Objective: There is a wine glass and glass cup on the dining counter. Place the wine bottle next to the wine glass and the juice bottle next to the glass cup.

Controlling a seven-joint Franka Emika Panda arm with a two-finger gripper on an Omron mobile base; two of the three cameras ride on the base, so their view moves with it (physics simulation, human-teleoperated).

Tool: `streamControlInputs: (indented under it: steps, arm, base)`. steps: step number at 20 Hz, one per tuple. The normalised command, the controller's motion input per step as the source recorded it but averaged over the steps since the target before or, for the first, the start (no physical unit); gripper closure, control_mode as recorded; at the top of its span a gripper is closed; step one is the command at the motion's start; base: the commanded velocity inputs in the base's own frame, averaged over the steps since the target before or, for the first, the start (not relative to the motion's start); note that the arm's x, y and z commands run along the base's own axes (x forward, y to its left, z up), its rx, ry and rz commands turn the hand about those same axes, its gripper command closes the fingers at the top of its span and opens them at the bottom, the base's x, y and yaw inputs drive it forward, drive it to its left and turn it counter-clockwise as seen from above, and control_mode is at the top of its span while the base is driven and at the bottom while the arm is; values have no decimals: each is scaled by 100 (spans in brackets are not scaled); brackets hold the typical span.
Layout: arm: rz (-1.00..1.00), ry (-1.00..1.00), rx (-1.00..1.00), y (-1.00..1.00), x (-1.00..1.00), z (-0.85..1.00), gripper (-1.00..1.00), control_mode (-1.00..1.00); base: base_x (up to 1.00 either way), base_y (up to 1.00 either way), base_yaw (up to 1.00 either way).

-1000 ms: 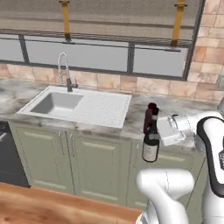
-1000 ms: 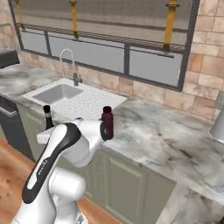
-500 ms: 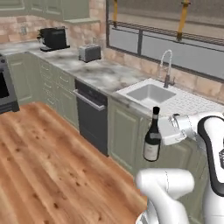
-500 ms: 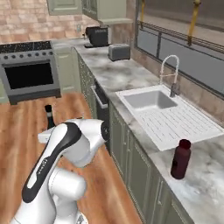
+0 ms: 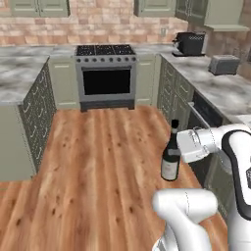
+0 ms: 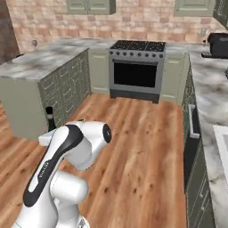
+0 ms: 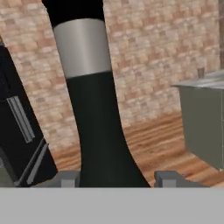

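My gripper [image 5: 173,153] is shut on the wine bottle [image 5: 170,160], a slim dark bottle with a pale label, held upright above the wooden floor. In the right base view the bottle's dark top [image 6: 50,115] sticks out to the left of my arm. In the hand view the bottle's neck [image 7: 92,109] rises between the two fingertips [image 7: 168,178], with a grey band high on it. The juice bottle and the glass cup are out of view. A tiny stemmed shape [image 6: 34,43] stands at the far end of a marble counter [image 6: 40,60]; it is too small to name.
A steel oven range [image 5: 105,73] stands straight ahead against the brick wall. A marble-topped cabinet run [image 5: 19,78] lies to the left. Another on the right carries a coffee machine [image 5: 188,43] and a toaster [image 5: 224,64]. Wooden floor [image 5: 108,162] spreads between them.
The whole picture has swung from the sink counter to the range and floor, so the base has turned. The juice bottle has left the views. The wine bottle stays in my grip.
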Motion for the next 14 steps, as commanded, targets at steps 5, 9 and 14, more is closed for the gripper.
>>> streamControlInputs:
  steps: [5,9,14]
  arm:
    - [0,0,0,0,0,0,100,100]
    - [0,0,0,0,0,0,100,100]
    - [0,0,0,0,0,0,100,100]
  base:
    - [11,0,97]
    - [40,4,57]
    - [57,17,21]
